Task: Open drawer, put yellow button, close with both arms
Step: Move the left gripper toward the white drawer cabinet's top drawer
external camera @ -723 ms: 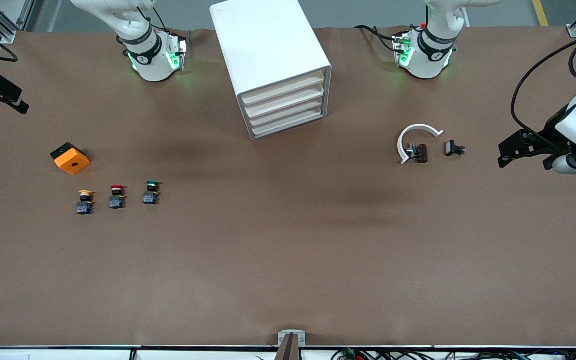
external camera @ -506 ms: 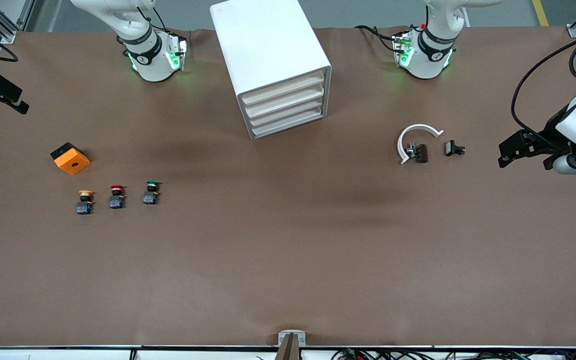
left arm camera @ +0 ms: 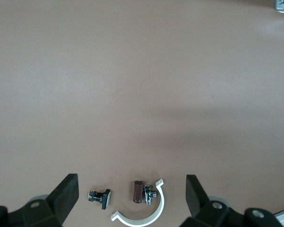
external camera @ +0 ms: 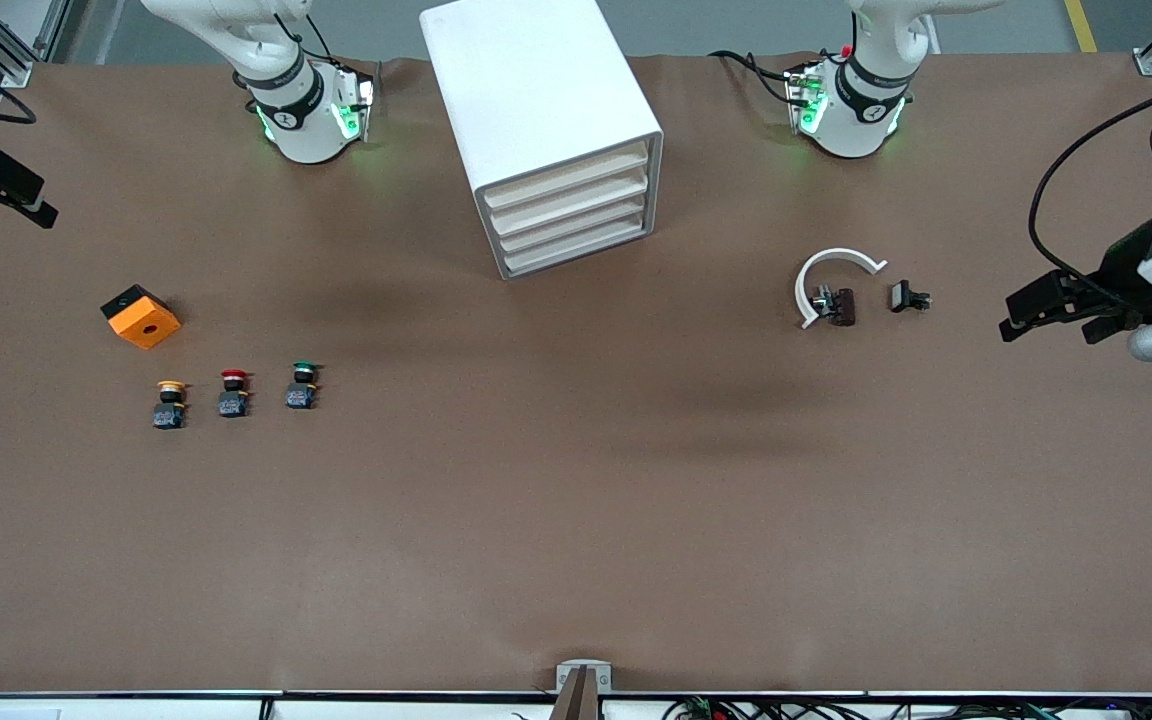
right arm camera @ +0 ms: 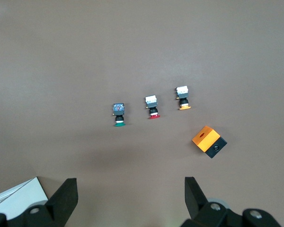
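While its blunt black fingers stand wide apart and empty, the left gripper (external camera: 1046,312) hangs over bare brown tabletop at the left arm's end, near a curved white plastic clip (external camera: 829,277) and a small black part (external camera: 908,297). The right gripper (right arm camera: 130,201) is equally wide and empty. The yellow button (external camera: 170,403), round-capped on a dark blocky body, stands beside the red button (external camera: 233,393). The glossy boxy cabinet's top drawer (external camera: 566,177) is shut.

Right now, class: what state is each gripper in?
Left gripper: open, holding nothing, over the table near the white clip.
Right gripper: open, holding nothing, over bare table.
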Motion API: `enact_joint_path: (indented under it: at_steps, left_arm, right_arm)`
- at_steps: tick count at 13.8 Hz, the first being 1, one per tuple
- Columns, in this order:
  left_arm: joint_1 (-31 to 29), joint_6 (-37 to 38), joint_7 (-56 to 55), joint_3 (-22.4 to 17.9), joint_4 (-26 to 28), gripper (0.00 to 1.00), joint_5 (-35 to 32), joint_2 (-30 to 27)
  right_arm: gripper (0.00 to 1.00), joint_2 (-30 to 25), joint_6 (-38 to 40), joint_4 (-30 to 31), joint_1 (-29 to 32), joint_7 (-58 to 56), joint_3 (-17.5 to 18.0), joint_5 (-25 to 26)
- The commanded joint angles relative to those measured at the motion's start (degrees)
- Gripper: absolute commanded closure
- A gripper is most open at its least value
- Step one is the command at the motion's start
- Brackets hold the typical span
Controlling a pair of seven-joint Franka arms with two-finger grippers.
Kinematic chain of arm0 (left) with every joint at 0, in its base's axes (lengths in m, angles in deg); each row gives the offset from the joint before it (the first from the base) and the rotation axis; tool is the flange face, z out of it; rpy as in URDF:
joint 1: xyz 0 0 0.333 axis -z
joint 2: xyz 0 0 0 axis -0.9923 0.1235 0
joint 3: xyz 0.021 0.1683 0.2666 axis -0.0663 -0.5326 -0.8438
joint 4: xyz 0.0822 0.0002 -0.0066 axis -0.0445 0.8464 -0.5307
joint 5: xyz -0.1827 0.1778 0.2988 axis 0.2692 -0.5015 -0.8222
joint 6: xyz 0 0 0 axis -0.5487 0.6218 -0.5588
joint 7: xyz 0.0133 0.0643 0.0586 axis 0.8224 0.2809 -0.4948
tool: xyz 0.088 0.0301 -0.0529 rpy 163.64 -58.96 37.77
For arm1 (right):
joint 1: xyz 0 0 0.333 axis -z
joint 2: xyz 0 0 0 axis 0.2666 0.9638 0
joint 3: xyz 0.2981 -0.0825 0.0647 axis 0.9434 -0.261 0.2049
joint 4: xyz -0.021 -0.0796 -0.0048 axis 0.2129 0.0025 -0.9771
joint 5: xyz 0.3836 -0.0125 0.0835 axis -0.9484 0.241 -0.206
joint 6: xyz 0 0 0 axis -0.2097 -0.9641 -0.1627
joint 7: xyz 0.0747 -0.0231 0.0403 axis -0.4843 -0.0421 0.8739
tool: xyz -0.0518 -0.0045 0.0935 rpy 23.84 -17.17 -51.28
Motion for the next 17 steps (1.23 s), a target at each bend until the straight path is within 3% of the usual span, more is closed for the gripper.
enact_joint_path:
  at_steps: [1,4,7,13,17]
  left_arm:
    - [0.3,2.2,-1.8,0.2,-1.0,0.0,0.8,2.4]
    - [1.8,2.2,-9.3,1.3,-1.1,0.0,1.1,7.5]
    - [7.2,1.7,-22.6,1.5,-1.4,0.0,1.6,12.6]
    - [10.7,1.6,-51.3,1.5,-2.6,0.0,8.2,16.7]
    - [13.2,2.4,-61.0,1.9,-4.7,0.0,11.2,18.2]
  right_arm:
    - [0.0,-0.8,0.5,0.1,1.1,0.4,0.7,-0.3]
    - [0.0,-0.8,0.4,0.1,1.1,0.4,0.7,-0.3]
    - [0.0,-0.3,0.7,-1.2,1.3,0.4,0.7,-0.3]
    - [0.0,1.4,0.6,-1.4,1.8,0.0,0.7,-0.4]
    - [0.0,3.1,0.2,-1.4,2.2,-0.1,0.8,-0.9]
